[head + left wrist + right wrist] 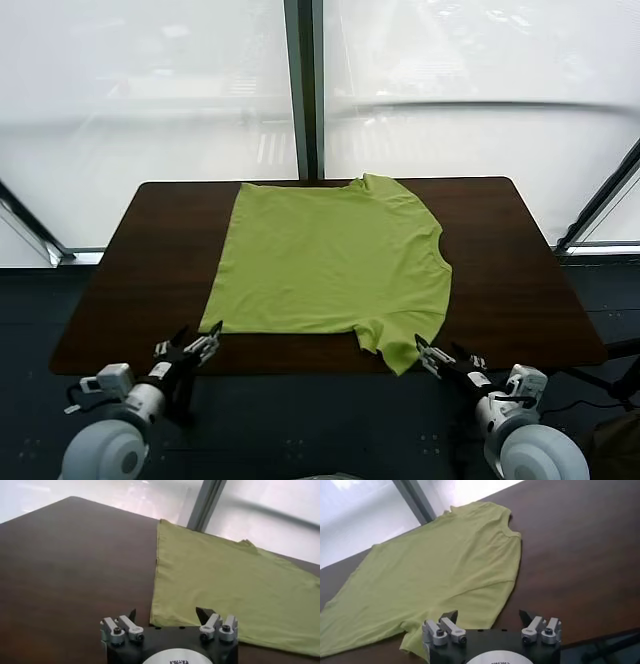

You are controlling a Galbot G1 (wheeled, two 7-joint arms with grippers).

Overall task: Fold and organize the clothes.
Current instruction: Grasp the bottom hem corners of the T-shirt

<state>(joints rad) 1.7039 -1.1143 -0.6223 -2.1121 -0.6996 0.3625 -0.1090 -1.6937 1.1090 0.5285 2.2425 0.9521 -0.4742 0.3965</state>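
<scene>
**Mia:** Where are the robot's two hands?

**Ben:** The left gripper (197, 343) is at the near edge of the table (160, 260), just by the bottom corner of the T-shirt (330, 262). Its two fingers are spread wide apart, and nothing is between them.

**Mia:** And the other one?

**Ben:** The right gripper (432, 356) is at the near edge too, right next to the sleeve that hangs a little over the table's edge. Its fingers are apart as well, and it holds nothing.

**Mia:** Is the shirt folded?

**Ben:** No. The lime-green shirt lies flat and spread out in the middle of the dark brown table. Its neck hole points to the robot's right, and its bottom hem is on the robot's left. One sleeve is near the far edge, by the window (300, 80).

**Mia:** Any box or basket?

**Ben:** I only see the table, with the shirt on it.
</scene>
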